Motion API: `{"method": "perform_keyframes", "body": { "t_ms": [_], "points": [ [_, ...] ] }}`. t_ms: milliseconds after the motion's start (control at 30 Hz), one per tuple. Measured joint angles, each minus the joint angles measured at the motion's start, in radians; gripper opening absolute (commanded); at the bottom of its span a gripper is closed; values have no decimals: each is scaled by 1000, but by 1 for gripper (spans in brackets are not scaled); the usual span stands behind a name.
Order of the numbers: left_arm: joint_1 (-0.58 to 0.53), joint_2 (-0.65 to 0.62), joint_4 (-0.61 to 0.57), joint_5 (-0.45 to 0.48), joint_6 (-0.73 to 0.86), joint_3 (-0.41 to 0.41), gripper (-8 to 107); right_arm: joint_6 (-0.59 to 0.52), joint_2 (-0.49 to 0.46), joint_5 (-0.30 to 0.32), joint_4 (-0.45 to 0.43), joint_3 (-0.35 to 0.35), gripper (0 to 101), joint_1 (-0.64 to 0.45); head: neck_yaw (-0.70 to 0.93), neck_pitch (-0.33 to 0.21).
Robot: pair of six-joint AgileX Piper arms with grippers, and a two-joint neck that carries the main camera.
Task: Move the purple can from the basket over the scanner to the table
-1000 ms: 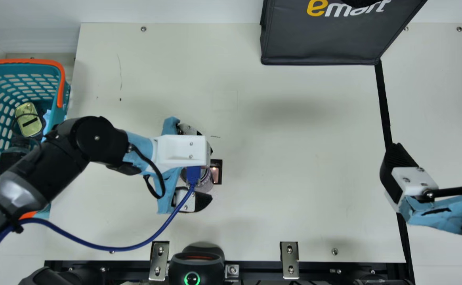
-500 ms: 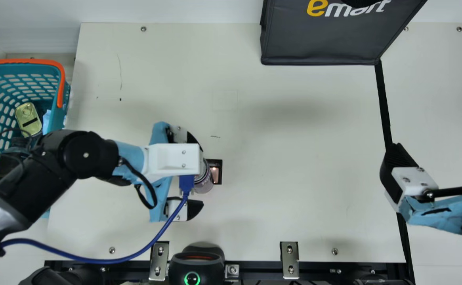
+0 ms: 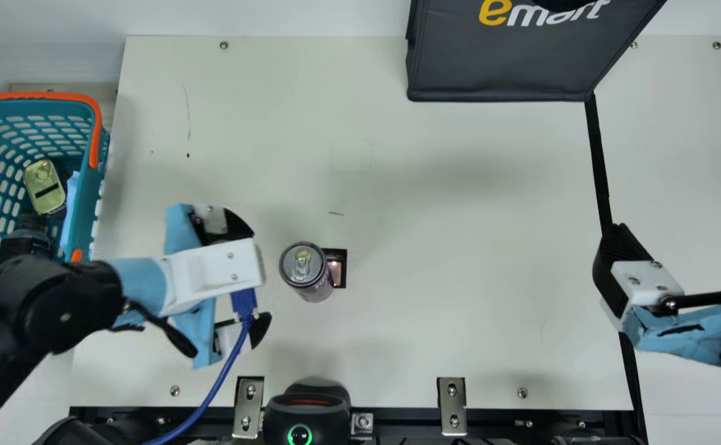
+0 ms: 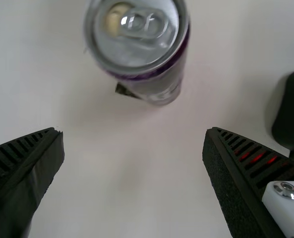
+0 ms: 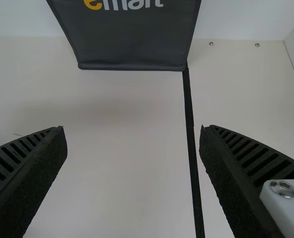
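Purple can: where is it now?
In the main view, the purple-and-silver metal can stands upright on the cream table, left of centre, right beside the small dark square.

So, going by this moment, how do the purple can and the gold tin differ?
The purple can has a round silver top; the gold tin shows a rounded-oblong gold face.
The purple can stands upright on the table; the gold tin sits in the basket.
Both the purple can and the gold tin look metallic.
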Motion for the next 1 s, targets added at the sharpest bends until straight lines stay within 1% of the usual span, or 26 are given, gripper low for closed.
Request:
{"method": "perform_keyframes", "body": {
  "t_ms": [133, 233, 300, 400, 533, 667, 867, 1000],
  "points": [
    [-2, -90, 79, -2, -133, -13, 90, 0, 0, 0, 0, 0, 95, 0, 0, 0],
    [2, -144, 138, 18, -246, -39, 90, 0, 0, 0, 0, 0, 95, 0, 0, 0],
    [14, -172, 158, 40, -329, -65, 90, 0, 0, 0, 0, 0, 95, 0, 0, 0],
    [23, -189, 159, 77, -453, -109, 90, 0, 0, 0, 0, 0, 95, 0, 0, 0],
    [21, -177, 181, 114, -600, -170, 90, 0, 0, 0, 0, 0, 95, 0, 0, 0],
    [-16, -143, 217, 140, -770, -223, 90, 0, 0, 0, 0, 0, 95, 0, 0, 0],
    [-110, -80, 307, 127, -1030, -279, 90, 0, 0, 0, 0, 0, 95, 0, 0, 0],
    [-204, -40, 402, 118, -1233, -301, 90, 0, 0, 0, 0, 0, 95, 0, 0, 0]
  ]
}}
